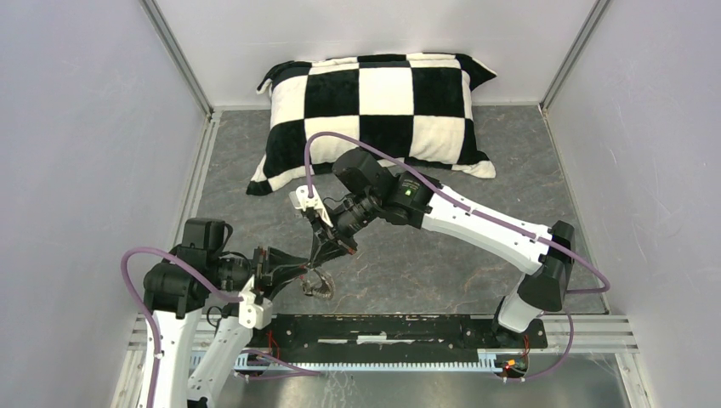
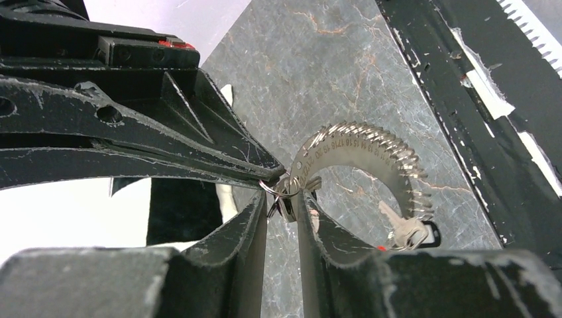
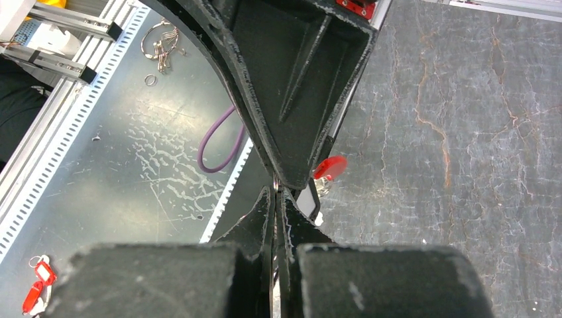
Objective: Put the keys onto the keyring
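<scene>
Currently: grey marbled counter [image 1: 442, 255], checkered pillow [image 1: 374, 110] lying along its far edge.

Both arms meet close to the near edge, left of centre. Right arm reaches across from the right. Left arm comes in from the near-left corner.

Right claw [image 1: 326, 251]: fully closed. In the left wrist view its tip [image 2: 262, 173] pinches the keyring [image 2: 371, 142] at the thin wire loop on its end.

Left claw [image 2: 281, 199]: jaws narrowly apart, set just under the right claw's tip. A small metal fitting of the keyring sits in the gap. Cannot tell whether the pads bear on it.

Keyring: coiled silvery arc curving away from both claw tips toward the black base rail [image 2: 464, 99] at the near edge. Overhead it shows just on the near side of the claws [image 1: 320, 286]. It hangs clear of the counter.

Red sleeve [image 3: 329, 165] shows just beside the right claw [image 3: 277, 195] tips.

One key [image 2: 401, 228] sits at the arc's far end, away from the claws, blade silvery.
</scene>
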{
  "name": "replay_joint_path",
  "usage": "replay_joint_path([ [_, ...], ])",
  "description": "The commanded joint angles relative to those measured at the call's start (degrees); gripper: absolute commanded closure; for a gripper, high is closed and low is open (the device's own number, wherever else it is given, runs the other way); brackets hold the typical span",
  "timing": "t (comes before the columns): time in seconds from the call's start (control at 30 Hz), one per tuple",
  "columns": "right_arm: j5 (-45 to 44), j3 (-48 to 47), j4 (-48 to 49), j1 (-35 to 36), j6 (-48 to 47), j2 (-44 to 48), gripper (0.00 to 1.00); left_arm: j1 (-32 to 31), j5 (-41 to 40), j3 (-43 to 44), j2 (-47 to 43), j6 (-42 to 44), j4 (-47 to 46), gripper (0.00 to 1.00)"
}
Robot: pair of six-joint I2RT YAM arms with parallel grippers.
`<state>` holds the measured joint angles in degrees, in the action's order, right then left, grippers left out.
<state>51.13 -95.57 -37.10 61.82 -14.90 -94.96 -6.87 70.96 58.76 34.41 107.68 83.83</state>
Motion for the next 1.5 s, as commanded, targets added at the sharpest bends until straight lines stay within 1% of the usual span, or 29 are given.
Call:
replay_joint_path([
  [0.0, -1.4, -0.4, 3.2, -0.6, 1.9, 1.5, 1.0, -0.2, 1.9, 1.1, -1.1, 3.4, 0.1, 0.72],
  [0.17, -2.7, 1.4, 6.3, -1.0, 4.3, 2.7, 1.0, -0.2, 2.0, 0.7, -1.5, 4.7, 0.1, 0.78],
  [0.27, -3.6, 2.9, 8.6, -1.1, 6.0, 3.6, 1.0, -0.2, 1.7, 0.3, -2.2, 5.7, -0.1, 0.84],
  [0.37, -5.3, 5.9, 12.7, -1.2, 9.0, 5.0, 1.0, -0.1, 1.5, -0.8, -3.6, 5.4, -1.7, 0.88],
  [0.53, -7.0, 12.3, 22.2, -1.3, 14.7, 8.0, 1.0, -0.1, 1.8, -3.5, -7.6, -2.3, -10.5, 0.94],
  [0.63, -8.3, 16.4, 29.2, -1.3, 19.8, 10.1, 1.0, 0.0, 1.8, -5.4, -9.9, -6.6, -15.5, 0.95],
  [0.83, -11.9, 25.4, 45.5, -1.3, 29.0, 13.9, 1.0, 0.0, 1.6, -6.7, -11.2, -6.7, -16.0, 0.97],
  [0.97, -15.7, 30.7, 55.4, -1.4, 34.1, 16.4, 1.0, 0.0, 0.8, -8.0, -12.5, -4.6, -16.0, 0.97],
  [1.13, -21.1, 35.0, 62.3, -1.3, 37.7, 19.1, 1.0, 0.4, -0.8, -11.0, -15.6, 1.1, -16.0, 0.95],
  [1.33, -24.9, 38.4, 67.8, -0.7, 40.6, 20.1, 1.0, 1.6, -0.6, -14.8, -20.6, 3.0, -19.2, 0.94],
  [1.37, -25.6, 38.5, 68.0, -0.5, 40.4, 20.2, 1.0, 1.7, -0.5, -15.2, -21.1, 3.0, -19.5, 0.92],
  [1.4, -25.8, 38.5, 68.0, -0.2, 40.2, 20.1, 1.0, 1.9, -0.4, -15.5, -21.6, 2.6, -19.9, 0.86],
  [1.43, -25.9, 38.4, 67.7, -0.1, 40.0, 20.0, 1.0, 2.0, -0.2, -15.4, -21.8, 1.7, -20.2, 0.75],
  [1.47, -26.1, 38.4, 67.4, 0.1, 39.7, 19.9, 1.0, 2.1, 0.0, -15.4, -21.9, 0.8, -20.5, 0.59],
])
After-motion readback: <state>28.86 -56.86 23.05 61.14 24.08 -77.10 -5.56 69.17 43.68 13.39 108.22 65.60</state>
